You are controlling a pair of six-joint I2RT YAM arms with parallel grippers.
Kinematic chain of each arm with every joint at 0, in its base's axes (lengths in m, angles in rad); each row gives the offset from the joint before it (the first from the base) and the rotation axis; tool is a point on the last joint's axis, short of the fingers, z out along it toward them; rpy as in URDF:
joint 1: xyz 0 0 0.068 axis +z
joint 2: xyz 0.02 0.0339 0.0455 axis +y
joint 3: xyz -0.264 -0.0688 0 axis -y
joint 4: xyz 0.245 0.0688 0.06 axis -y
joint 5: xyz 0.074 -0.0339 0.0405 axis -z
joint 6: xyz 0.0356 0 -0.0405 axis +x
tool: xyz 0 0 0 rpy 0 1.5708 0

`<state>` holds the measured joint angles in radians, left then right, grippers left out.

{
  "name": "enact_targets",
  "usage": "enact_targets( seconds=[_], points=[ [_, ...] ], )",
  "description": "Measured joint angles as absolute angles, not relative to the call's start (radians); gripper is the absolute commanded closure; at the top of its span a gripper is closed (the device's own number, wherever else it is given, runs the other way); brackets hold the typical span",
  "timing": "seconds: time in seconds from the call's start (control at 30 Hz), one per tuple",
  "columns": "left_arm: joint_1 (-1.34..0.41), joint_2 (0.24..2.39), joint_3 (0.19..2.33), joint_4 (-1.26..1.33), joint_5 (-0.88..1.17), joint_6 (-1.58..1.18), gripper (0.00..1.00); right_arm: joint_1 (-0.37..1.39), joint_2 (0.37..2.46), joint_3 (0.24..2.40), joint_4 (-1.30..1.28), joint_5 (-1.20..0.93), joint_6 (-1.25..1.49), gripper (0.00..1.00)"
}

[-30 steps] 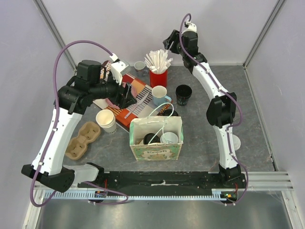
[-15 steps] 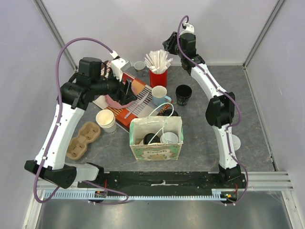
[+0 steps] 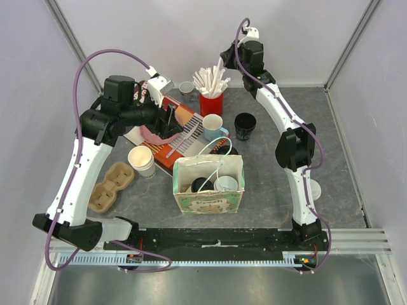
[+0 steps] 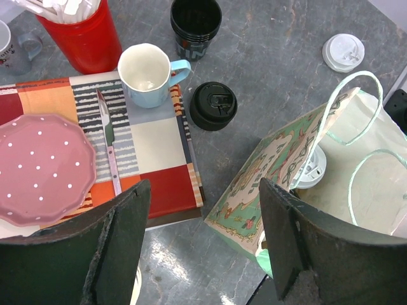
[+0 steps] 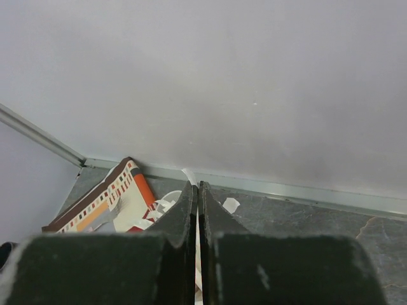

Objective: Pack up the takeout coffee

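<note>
An open patterned paper bag (image 3: 207, 201) stands near the table's front. In it sit a black-lidded cup (image 3: 202, 185) and a white-lidded cup (image 3: 226, 184); the left wrist view shows that white lid (image 4: 313, 170) inside the bag (image 4: 273, 171). A loose black lid lies on the table just behind the bag (image 3: 222, 149). My left gripper (image 4: 203, 185) hangs open and empty above the gap between placemat and bag (image 3: 170, 121). My right gripper (image 5: 198, 185) is high at the back (image 3: 222, 63), shut on a thin white stick (image 5: 191, 175) from the red cup (image 3: 211, 103).
A striped placemat (image 4: 159, 146) carries a pink dotted plate (image 4: 41, 168), a knife (image 4: 108, 136) and a light-blue mug (image 4: 146, 73). A glossy black cup (image 3: 245, 125), stacked paper cups (image 3: 141, 161), a cardboard carrier (image 3: 110, 186) and a loose white lid (image 3: 315, 189) stand around.
My right gripper has closed on a white stick above the red cup and risen slightly. My left arm has drawn in a little, its gripper still open.
</note>
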<state>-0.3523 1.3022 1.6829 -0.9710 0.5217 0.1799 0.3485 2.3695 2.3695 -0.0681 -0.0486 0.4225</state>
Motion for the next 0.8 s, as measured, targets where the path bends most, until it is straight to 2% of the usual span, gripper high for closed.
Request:
enact_targets(
  seconds=[0.53, 0.7, 0.8],
  points=[
    [-0.342, 1.369, 1.742, -0.927, 0.535, 0.128, 0.3, 0.348, 2.027, 2.342, 0.012, -0.056, 0.327, 1.0],
    [-0.341, 1.438, 1.792, -0.891, 0.545, 0.1, 0.3, 0.348, 1.841, 2.231, 0.022, -0.076, 0.356, 1.0],
    [-0.339, 1.498, 1.833, -0.871, 0.555, 0.083, 0.3, 0.344, 1.667, 2.084, 0.013, -0.144, 0.39, 1.0]
  ],
)
